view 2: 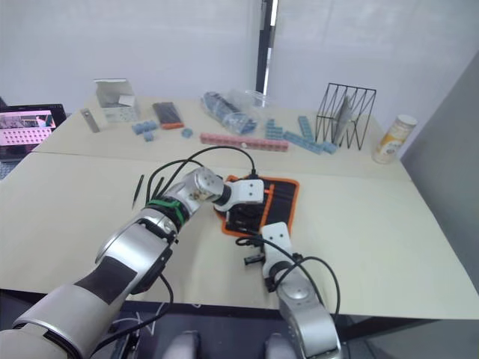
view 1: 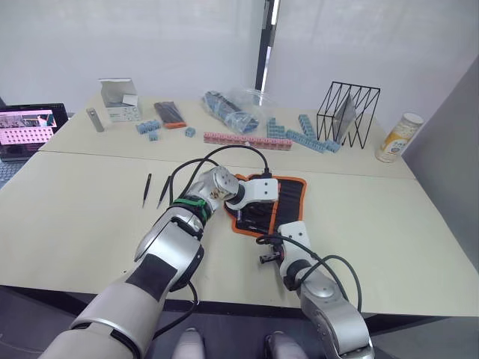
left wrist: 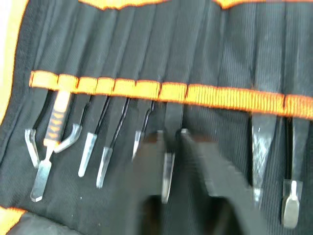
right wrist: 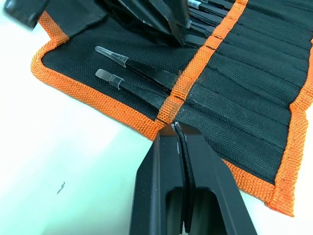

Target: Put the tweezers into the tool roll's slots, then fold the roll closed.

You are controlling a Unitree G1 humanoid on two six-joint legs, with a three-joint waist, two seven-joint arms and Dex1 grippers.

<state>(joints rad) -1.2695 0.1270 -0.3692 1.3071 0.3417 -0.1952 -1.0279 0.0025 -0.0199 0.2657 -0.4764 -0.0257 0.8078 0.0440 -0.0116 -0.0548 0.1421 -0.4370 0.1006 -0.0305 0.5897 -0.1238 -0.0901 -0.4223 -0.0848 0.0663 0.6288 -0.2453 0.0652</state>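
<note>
The tool roll (view 1: 290,196) lies open at the table's middle, black with orange trim. My left gripper (left wrist: 171,133) hovers over its slot row with its fingers close on either side of one of the tweezers (left wrist: 167,176), whose upper end is under the orange band. Several other tools sit in neighbouring slots. Two loose tweezers (view 1: 147,189) (view 1: 162,192) lie on the table to the roll's left. My right gripper (right wrist: 176,129) is shut at the roll's near orange edge, pinching the trim. Two capped tweezers (right wrist: 146,73) are tucked in beside it.
Along the table's far side stand a laptop (view 1: 26,131), a white box (view 1: 120,99), a black-and-orange flat pack (view 1: 170,114), a plastic bag (view 1: 232,108), pink and blue blocks (view 1: 247,140), a black wire rack (view 1: 348,112) and a bottle (view 1: 398,138).
</note>
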